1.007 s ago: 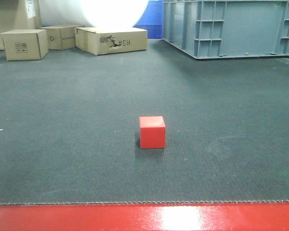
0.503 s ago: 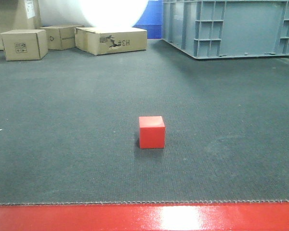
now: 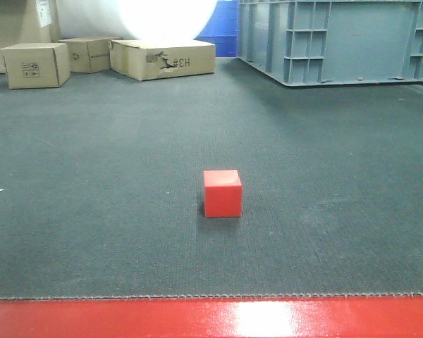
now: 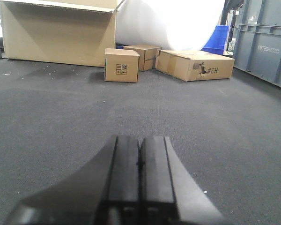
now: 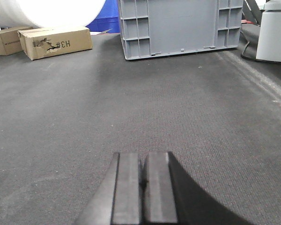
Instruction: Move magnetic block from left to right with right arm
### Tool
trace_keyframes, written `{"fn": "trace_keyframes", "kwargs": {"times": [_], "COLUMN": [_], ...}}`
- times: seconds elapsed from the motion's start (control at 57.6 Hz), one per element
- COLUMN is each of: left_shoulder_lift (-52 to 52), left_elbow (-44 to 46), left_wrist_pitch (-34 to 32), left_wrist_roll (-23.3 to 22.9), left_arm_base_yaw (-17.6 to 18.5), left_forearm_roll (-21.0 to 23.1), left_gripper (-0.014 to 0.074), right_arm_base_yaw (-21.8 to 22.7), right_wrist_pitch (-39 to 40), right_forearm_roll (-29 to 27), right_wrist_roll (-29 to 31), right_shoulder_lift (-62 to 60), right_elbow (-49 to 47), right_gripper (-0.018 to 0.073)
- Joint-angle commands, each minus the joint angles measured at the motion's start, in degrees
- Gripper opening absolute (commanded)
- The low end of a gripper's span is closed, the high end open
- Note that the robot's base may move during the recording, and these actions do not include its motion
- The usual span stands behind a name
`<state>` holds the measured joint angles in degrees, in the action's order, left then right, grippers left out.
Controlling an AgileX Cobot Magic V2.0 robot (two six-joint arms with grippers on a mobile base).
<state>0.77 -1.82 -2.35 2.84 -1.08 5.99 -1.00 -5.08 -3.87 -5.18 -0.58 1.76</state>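
The magnetic block [image 3: 222,193], a small plain red cube, rests alone on the dark grey mat in the front view, near the middle. Neither gripper shows in that view. In the left wrist view my left gripper [image 4: 140,140] is shut with nothing between its fingers, well above bare mat. In the right wrist view my right gripper [image 5: 143,157] is also shut and empty, over bare mat. The block appears in neither wrist view.
Brown cardboard boxes [image 3: 37,64] [image 3: 163,58] line the far left of the mat. A large grey plastic crate [image 3: 338,39] stands at the far right, with a blue bin [image 3: 224,28] behind. A red edge strip [image 3: 211,318] borders the mat's near side.
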Motion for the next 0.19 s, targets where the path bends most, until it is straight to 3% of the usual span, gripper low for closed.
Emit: {"fn": "trace_keyframes", "kwargs": {"times": [0.0,0.174], "left_shoulder_lift": [0.47,0.47], "left_elbow": [-0.44,-0.44], "left_wrist_pitch": [-5.23,-5.23], "left_wrist_roll": [0.14,0.14], "left_arm_base_yaw": [0.42,0.42], "left_forearm_roll": [0.27,0.27], "left_gripper": [-0.0126,-0.0126], "right_arm_base_yaw": [0.36,0.36], "right_wrist_pitch": [4.56,4.56], "right_forearm_roll": [-0.3,-0.3], "right_wrist_roll": [0.4,0.4], "right_shoulder_lift": [-1.23,-1.23], "right_elbow": [-0.03,-0.03], "right_gripper": [0.0022,0.0022]}}
